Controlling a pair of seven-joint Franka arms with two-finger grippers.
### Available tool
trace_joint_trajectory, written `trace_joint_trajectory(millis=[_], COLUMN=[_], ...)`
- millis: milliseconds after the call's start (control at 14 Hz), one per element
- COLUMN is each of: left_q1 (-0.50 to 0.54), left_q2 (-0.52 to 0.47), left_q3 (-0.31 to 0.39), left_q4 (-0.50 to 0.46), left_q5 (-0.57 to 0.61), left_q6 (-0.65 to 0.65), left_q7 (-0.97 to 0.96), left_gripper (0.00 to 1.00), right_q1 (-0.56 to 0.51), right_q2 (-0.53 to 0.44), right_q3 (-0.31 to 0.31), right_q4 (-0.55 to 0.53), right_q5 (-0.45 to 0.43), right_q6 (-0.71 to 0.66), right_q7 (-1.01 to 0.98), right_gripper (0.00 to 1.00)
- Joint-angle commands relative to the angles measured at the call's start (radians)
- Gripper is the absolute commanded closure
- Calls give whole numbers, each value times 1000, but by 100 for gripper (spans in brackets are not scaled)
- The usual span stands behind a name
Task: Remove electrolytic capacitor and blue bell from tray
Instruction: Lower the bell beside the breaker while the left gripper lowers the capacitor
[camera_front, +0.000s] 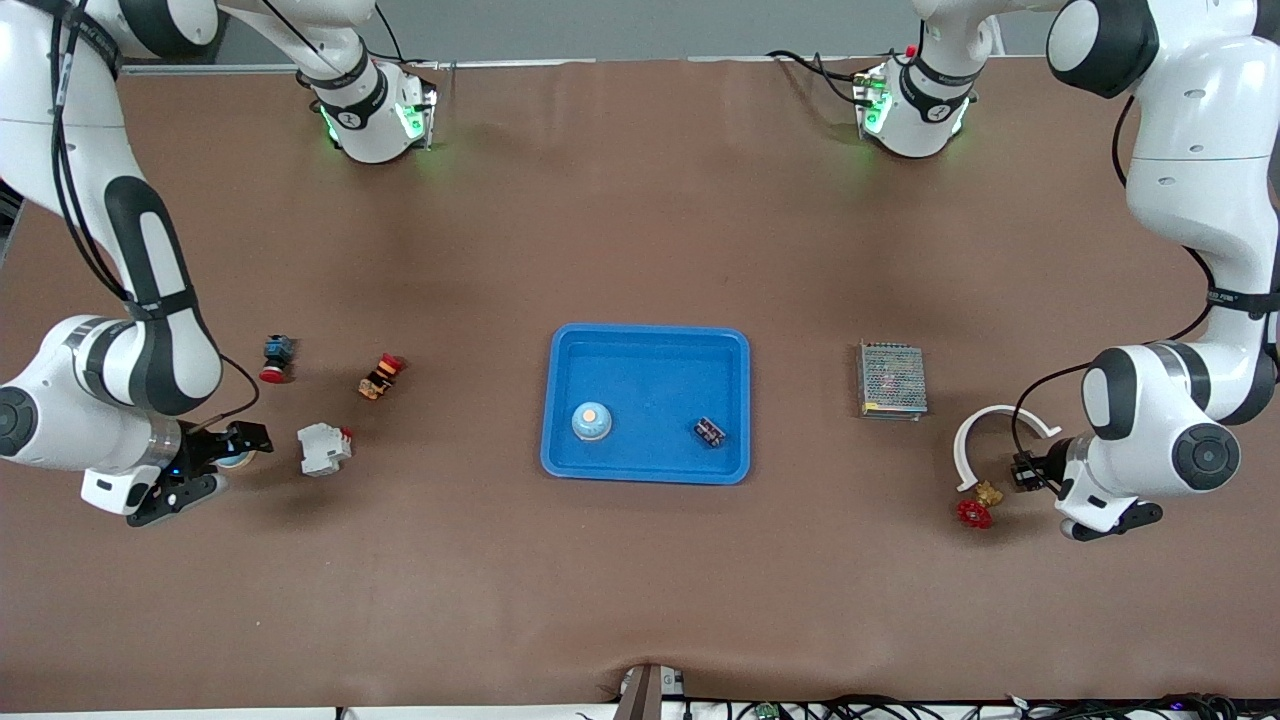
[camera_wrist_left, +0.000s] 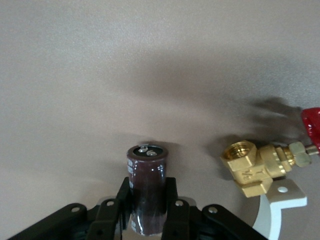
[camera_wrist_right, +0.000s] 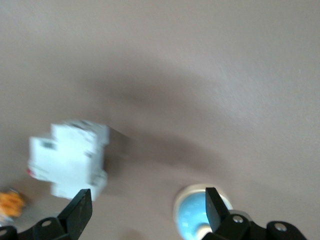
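Note:
My left gripper (camera_wrist_left: 148, 189) is shut on a dark brown capacitor (camera_wrist_left: 146, 162), held upright just above the table. In the front view this gripper (camera_front: 1030, 470) is low at the left arm's end, beside a brass valve (camera_front: 988, 493). My right gripper (camera_wrist_right: 147, 200) is open and empty, low over the table at the right arm's end (camera_front: 236, 447). A blue bell with a cream rim (camera_wrist_right: 196, 216) sits under one of its fingers. A blue tray (camera_front: 645, 340) in the middle holds a blue dome with a whitish top (camera_front: 591, 421) and a small dark part (camera_front: 709, 432).
A white breaker (camera_front: 324, 448) lies beside the right gripper and also shows in the right wrist view (camera_wrist_right: 70, 157). A red-and-orange switch (camera_front: 381, 376) and a red button (camera_front: 276, 358) lie farther off. A red-handled valve (camera_wrist_left: 252, 167), a white curved bracket (camera_front: 985, 425) and a metal mesh box (camera_front: 891, 379) are near the left gripper.

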Motion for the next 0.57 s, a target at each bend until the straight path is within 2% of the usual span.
trace_joint_trajectory(millis=[0,285,499], left_q1=[-3,-3,-3], left_q2=[13,16,14], left_q3=[-2,-2,-2], left_q4=[16,15,16], left_q5=[27,27,27], left_q6=[9,20,20], left_q7=[-23,-23,-23], left_gripper=[75,71,59], right_q1=[58,188,301], right_q2=[-30,-43,-66], right_q3=[-4,-4,-4], right_q4=[-19,-34,-50], right_q5=[19,59,59], right_q6=[-15,-12,-11], right_q7=[203,458,743], right_gripper=[0,0,0])
